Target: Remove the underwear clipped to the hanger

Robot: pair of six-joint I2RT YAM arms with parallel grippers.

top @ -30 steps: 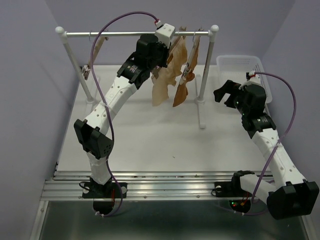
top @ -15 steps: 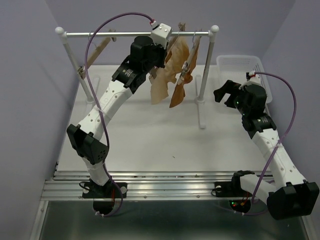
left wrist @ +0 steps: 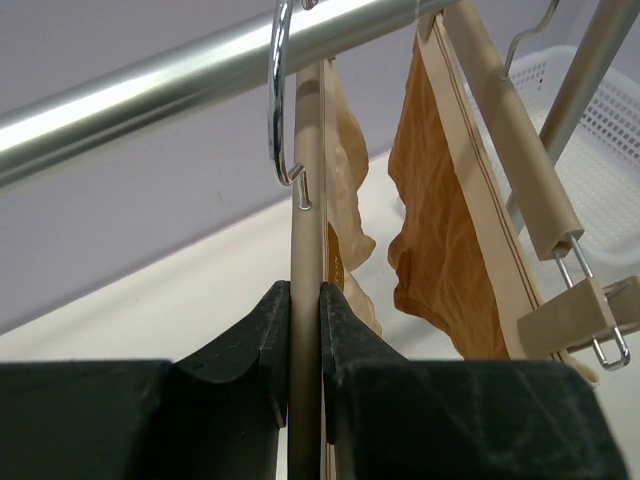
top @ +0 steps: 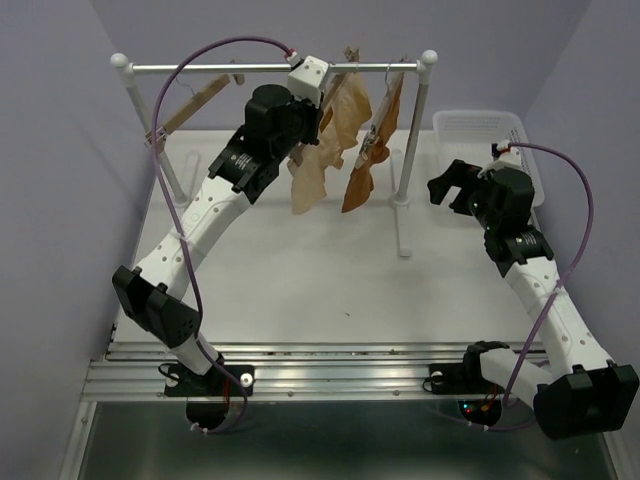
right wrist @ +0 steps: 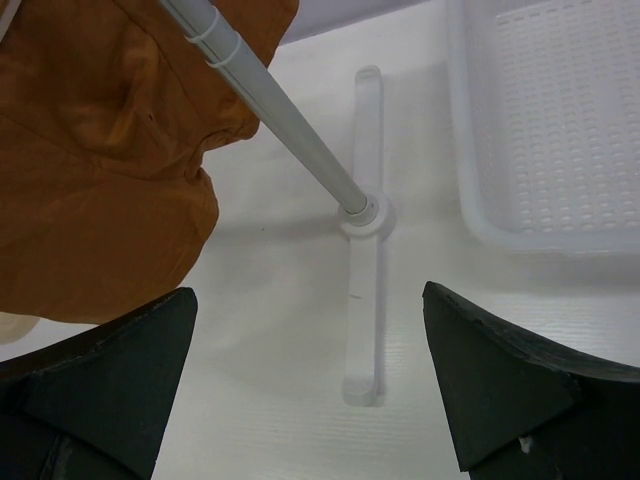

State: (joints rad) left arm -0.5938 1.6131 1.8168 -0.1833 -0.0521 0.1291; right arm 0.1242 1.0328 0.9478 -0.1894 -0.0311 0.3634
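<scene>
Left claw [left wrist: 304, 290] pinches the slim light-wood bar hanger [left wrist: 308, 150] near its wire hook [left wrist: 277, 110]; the pale cream scalloped underwear [left wrist: 346, 180] hangs just beyond, its attachment seemingly hidden. Right claw [right wrist: 308, 297] is spread above bare white surface [right wrist: 270, 400], well apart from the underwear.

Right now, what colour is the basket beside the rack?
The basket is white, clearest in the right wrist view.

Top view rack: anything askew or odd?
One spare wooden hanger at the left end of the rail hangs steeply tilted, no garment visible on it. Left gripper is shut on the hanger holding the underwear. No damage visible.
</scene>
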